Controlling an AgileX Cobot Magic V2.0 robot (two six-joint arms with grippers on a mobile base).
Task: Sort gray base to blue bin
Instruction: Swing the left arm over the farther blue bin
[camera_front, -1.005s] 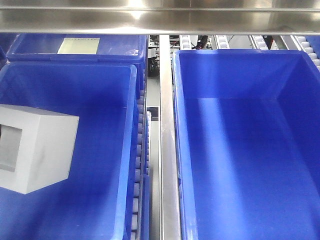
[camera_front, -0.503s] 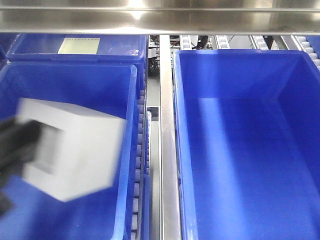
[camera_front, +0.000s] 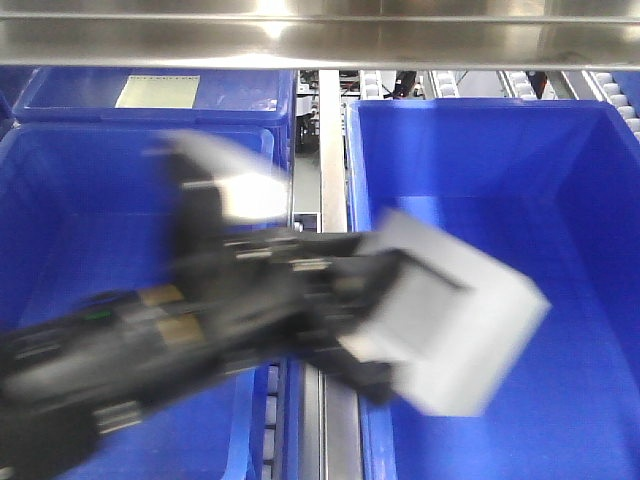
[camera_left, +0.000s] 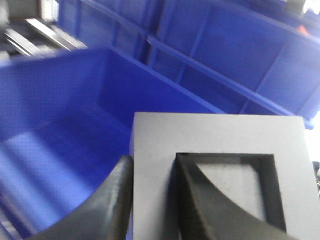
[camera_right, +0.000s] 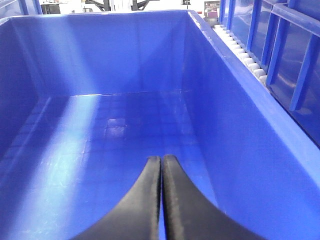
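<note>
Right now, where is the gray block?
The gray base is held by the left tool, above the near-left edge of the right-hand blue bin in the front view.

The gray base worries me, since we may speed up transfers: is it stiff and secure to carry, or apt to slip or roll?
The gray base looks rigid: sharp, undeformed edges. The left gripper pinches one wall through the recess, probably a secure hold. Flat faces suggest it won't roll; weight is unclear.

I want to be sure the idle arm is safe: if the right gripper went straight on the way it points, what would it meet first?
Probably the far wall of the blue bin. The right gripper is shut, empty, pointing nearly level towards it; nothing lies between, though depth is hard to judge.
</note>
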